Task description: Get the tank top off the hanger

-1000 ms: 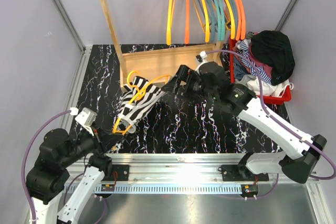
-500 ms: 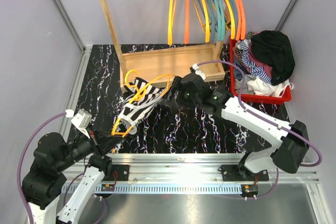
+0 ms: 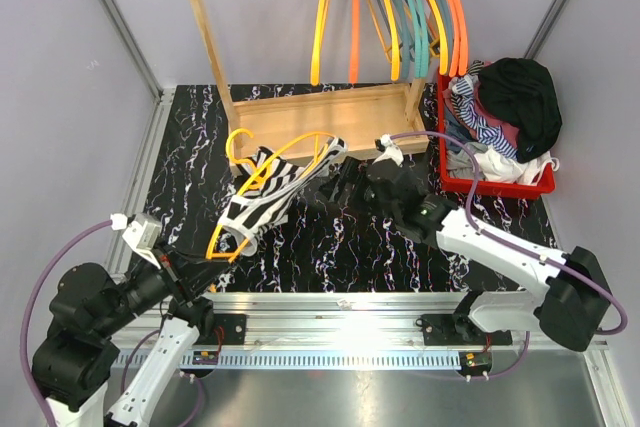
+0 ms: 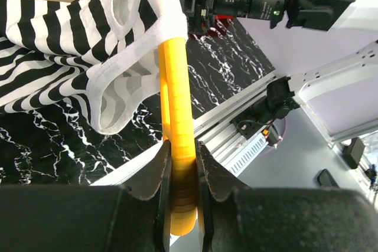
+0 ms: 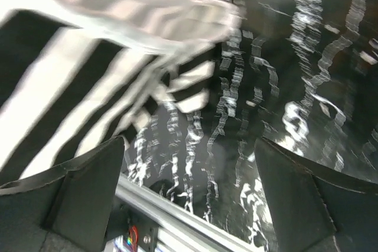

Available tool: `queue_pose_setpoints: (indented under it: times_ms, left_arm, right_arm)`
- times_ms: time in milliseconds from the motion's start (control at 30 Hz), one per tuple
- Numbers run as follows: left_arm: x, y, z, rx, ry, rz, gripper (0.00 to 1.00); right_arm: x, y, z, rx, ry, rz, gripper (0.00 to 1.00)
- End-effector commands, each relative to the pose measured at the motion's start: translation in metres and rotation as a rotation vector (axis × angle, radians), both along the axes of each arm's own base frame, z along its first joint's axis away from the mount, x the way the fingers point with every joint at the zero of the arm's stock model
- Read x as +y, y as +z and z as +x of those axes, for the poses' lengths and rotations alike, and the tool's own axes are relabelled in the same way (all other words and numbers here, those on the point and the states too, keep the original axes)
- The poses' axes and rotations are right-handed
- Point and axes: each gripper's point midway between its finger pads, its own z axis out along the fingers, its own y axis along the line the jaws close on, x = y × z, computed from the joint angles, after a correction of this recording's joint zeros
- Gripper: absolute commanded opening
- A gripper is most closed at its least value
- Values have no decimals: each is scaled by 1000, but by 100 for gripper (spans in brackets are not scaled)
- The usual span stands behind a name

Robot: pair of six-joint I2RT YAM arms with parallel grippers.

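A black-and-white striped tank top (image 3: 262,197) hangs on a yellow hanger (image 3: 300,144) held tilted above the black marbled table. My left gripper (image 3: 203,265) is shut on the hanger's lower end; in the left wrist view the yellow bar (image 4: 176,116) runs straight between the fingers of that gripper (image 4: 182,160), and the tank top (image 4: 59,57) drapes over it higher up. My right gripper (image 3: 338,182) stands open just right of the garment. The blurred right wrist view shows the striped cloth (image 5: 88,75) ahead and to the left of that gripper (image 5: 189,172), with nothing between its fingers.
A wooden clothes rack (image 3: 320,117) stands behind the garment, with several coloured hangers (image 3: 400,7) on its rail. A red basket (image 3: 500,189) heaped with clothes sits at the right. Grey walls close in both sides. A metal rail (image 3: 350,299) runs along the near edge.
My left arm has risen a little, lifting the hanger with it. My right gripper has come nearer and lower, still open.
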Motion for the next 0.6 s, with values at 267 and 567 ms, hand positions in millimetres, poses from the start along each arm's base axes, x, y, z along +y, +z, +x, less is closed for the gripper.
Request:
queue_pose_setpoints:
  times_ms: [267, 567]
  left_arm:
    - [-16, 69, -19, -88, -126, -238, 0]
    - [-16, 72, -16, -56, -114, -300, 0]
  right_arm:
    - [13, 82, 43, -458, 279, 95, 100]
    - [20, 107, 70, -490, 304, 303, 0]
